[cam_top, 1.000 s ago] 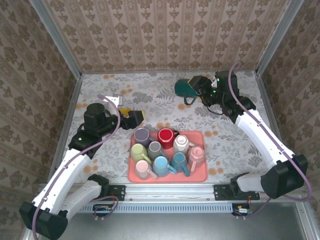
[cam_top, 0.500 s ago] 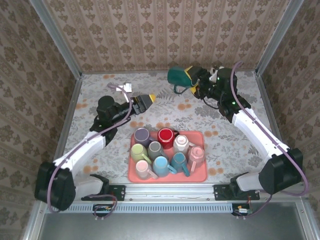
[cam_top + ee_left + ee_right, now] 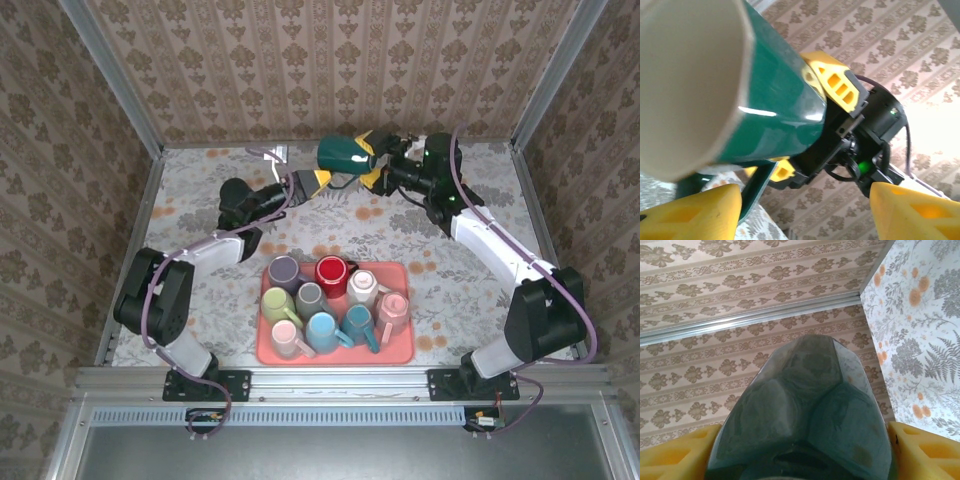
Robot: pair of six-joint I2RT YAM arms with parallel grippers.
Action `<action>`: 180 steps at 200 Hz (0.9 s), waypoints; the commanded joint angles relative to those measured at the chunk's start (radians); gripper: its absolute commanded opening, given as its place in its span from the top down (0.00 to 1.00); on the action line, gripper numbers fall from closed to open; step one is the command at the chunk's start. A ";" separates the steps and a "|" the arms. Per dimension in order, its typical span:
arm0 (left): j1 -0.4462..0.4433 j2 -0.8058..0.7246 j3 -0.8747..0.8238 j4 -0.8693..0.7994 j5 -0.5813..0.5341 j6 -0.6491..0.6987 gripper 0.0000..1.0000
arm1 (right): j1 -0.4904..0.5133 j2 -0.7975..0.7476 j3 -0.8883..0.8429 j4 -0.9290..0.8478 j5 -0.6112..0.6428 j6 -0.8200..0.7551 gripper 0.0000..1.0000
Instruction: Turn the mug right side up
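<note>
My right gripper (image 3: 368, 163) holds a dark green faceted mug (image 3: 340, 155) in the air above the back of the table, the mug lying roughly sideways. In the right wrist view the mug (image 3: 810, 410) sits between my yellow fingers (image 3: 922, 452), with the right gripper (image 3: 800, 460) shut on it. My left gripper (image 3: 318, 181) is open, just left of and below the mug. In the left wrist view the mug (image 3: 775, 115) turns its pale open mouth toward the camera, and its handle (image 3: 715, 187) hangs down by my left gripper (image 3: 805, 215).
A red tray (image 3: 402, 348) with several mugs of different colours stands at the front middle of the table. The patterned back wall (image 3: 330, 60) is close behind both grippers. Bare floral tabletop (image 3: 470, 280) lies left and right of the tray.
The right gripper has carried the green mug up and to the left. The left arm has swung out across the table until its open gripper reached the mug.
</note>
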 commanded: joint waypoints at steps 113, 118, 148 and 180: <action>0.084 -0.095 -0.037 -0.195 0.111 0.175 0.29 | -0.027 -0.086 0.034 0.137 -0.095 0.064 0.85; 0.078 -0.083 -0.029 -0.187 0.113 0.169 0.28 | -0.026 -0.085 0.034 0.141 -0.095 0.068 0.85; 0.046 -0.009 0.020 -0.079 0.110 0.094 0.26 | -0.014 -0.082 0.026 0.171 -0.099 0.092 0.85; 0.028 0.058 0.075 0.021 0.096 0.021 0.29 | -0.001 -0.063 -0.009 0.270 -0.116 0.162 0.86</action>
